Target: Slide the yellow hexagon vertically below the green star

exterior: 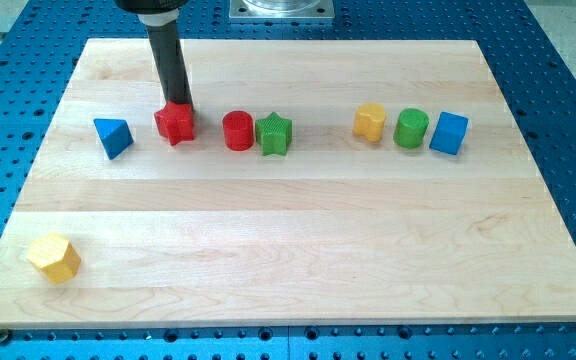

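The yellow hexagon (54,257) lies near the board's bottom left corner. The green star (274,133) sits in the upper middle of the board, touching a red cylinder (237,130) on its left. The hexagon is far to the left of and below the star. My tip (180,104) is at the upper left, right against the top edge of a red star (176,124), far above the hexagon and left of the green star.
A blue triangular block (114,136) lies left of the red star. At the upper right stand a second yellow block (370,121), a green cylinder (411,128) and a blue cube (449,132). The wooden board (288,260) rests on a blue perforated table.
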Motion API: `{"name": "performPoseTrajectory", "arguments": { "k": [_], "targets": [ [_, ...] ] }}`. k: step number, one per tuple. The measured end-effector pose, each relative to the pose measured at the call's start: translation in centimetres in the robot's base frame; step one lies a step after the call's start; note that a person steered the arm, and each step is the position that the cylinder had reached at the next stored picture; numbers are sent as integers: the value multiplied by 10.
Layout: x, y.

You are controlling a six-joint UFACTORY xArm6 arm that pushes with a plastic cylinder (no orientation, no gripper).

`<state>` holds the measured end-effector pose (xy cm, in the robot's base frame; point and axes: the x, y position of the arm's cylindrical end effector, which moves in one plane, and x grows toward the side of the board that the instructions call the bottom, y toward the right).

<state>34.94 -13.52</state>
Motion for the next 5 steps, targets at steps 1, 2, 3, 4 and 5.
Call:
{"name": "performPoseTrajectory", "arguments": {
  "k": [1, 2, 3, 4, 5],
  "targets": [
    [15, 6],
    [26, 6],
    [10, 6],
    [-28, 2],
    [-31, 35]
  ]
}}
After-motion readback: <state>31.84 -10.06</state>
